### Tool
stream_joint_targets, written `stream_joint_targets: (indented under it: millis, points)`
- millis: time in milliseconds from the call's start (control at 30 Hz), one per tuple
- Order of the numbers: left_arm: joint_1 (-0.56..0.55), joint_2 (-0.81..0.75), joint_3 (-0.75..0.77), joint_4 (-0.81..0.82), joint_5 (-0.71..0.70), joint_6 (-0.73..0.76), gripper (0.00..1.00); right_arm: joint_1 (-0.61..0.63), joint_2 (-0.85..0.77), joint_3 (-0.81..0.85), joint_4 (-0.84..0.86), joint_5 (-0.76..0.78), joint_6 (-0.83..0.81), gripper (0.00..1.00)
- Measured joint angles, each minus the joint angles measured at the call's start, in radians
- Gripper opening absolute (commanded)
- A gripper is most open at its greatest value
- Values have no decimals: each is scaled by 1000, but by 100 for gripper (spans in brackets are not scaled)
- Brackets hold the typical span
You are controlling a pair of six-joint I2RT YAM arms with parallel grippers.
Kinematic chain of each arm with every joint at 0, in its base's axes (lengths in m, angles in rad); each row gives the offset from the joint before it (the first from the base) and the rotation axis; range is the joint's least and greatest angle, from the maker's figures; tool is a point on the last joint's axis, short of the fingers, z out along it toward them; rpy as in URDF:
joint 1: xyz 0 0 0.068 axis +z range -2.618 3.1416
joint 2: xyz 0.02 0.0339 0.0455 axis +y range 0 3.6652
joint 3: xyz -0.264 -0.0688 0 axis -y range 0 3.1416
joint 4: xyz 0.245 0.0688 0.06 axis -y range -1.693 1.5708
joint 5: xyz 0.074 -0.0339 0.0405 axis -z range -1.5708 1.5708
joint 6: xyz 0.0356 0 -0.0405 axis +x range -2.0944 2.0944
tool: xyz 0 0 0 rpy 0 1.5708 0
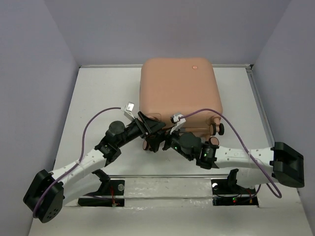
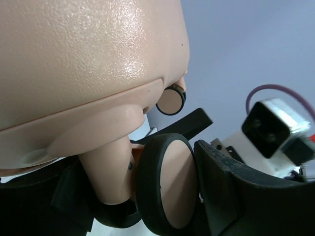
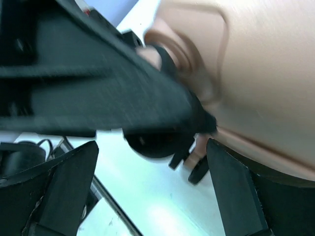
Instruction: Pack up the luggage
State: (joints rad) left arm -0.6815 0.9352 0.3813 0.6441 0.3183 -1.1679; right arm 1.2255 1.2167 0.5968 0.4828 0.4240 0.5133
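Peach hard-shell luggage (image 1: pixel 179 93), closed, lying flat, wheeled end nearest both arms. Left gripper (image 2: pixel 147 196) straddles a wheel (image 2: pixel 170 187), hold unclear; right gripper (image 3: pixel 152 196) splayed, empty, alongside.

Luggage (image 1: pixel 179 88) shell = hard plastic imo. Fine pebbly grain up close w/ a soft sheen where light hits, not mirror glossy. Wheel (image 2: pixel 170 189) has a smooth matt peach cap and a black rubbery-looking tyre, semi-matt. Left gripper (image 1: pixel 150 127) and right gripper (image 3: pixel 152 147) both have black plastic fingers (image 2: pixel 236 191), matt, slightly grainy at the edges. Arm covers (image 1: pixel 81 164) look like smooth white plastic w/ black bits. Purple cable (image 2: pixel 278 87) has a smooth sheath. Table (image 1: pixel 98 88) top is white, mostly matt, tho it picks up soft glare in the right wrist view. Walls (image 1: pixel 147 29) are flat matt.
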Motion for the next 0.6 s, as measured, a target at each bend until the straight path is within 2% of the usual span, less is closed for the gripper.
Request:
stream_joint_targets:
  millis: [267,600]
  points:
    - [16,4,-16,36,-20,23,80,-6,121,175,-141,63,-135,91]
    - [39,-36,-46,31,-72,17,80,14,206,268,-201,151,-277,89]
